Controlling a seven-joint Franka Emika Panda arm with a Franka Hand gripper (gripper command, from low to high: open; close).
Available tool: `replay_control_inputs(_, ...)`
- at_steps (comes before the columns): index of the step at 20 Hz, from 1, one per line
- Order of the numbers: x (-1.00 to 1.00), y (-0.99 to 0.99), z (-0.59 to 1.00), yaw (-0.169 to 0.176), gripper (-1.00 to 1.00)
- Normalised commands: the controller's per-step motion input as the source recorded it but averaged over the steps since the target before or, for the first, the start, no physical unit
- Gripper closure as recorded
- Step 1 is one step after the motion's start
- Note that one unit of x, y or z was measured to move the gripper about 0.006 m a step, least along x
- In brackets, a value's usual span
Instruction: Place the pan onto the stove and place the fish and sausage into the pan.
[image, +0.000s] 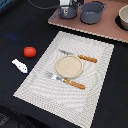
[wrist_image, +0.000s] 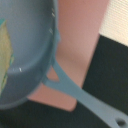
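Note:
The small grey-blue pan (image: 68, 12) sits on the pinkish-brown stove (image: 107, 31) at the exterior view's top, beside a larger grey pot. My gripper (image: 65, 6) is right over the pan's rim; its jaws are blurred and I cannot tell if they grip it. The wrist view shows the pan's bowl (wrist_image: 27, 45) and long thin handle (wrist_image: 87, 100) close up over the stove (wrist_image: 80, 35). The red sausage (image: 30, 51) and the white fish (image: 19, 65) lie on the black table at the exterior view's left, far from the gripper.
The two-handled grey pot (image: 92, 12) and a pale bowl (image: 123, 19) stand on the stove. A striped beige placemat (image: 35, 85) holds a round plate (image: 69, 66), a knife (image: 80, 58) and a fork (image: 67, 81) with orange handles.

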Motion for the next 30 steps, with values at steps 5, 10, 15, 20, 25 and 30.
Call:
replay_control_inputs(5, -0.14, -0.83, 0.75, 0.000, -1.00)
replay_control_inputs(10, -0.11, -0.90, 0.38, 0.000, -1.00)
replay_control_inputs(15, -0.06, -0.96, 0.13, 0.000, -1.00)
replay_control_inputs(20, -0.06, -0.97, 0.00, 0.000, -1.00)
replay_control_inputs(25, -0.07, -0.98, 0.00, 0.000, -1.00)
replay_control_inputs(30, -0.05, -0.98, -0.06, 0.000, -1.00)
